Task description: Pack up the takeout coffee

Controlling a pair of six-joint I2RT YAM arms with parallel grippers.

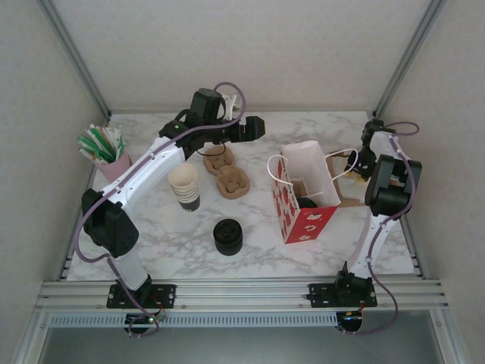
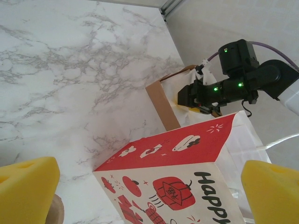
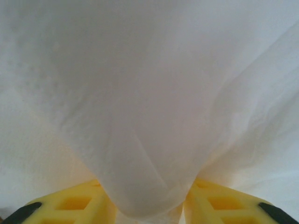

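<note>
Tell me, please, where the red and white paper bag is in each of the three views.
Top external: paper bag stands right of centre, open mouth up.
Left wrist: lower middle, its printed side facing the camera.
Right wrist: bag not in view, a napkin fold between the yellow fingers.
Shared landmark: the right gripper in the napkin box beside the bag.

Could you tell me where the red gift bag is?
Top view: the red gift bag stands open right of centre, between the black lid stack and the right arm.
</note>
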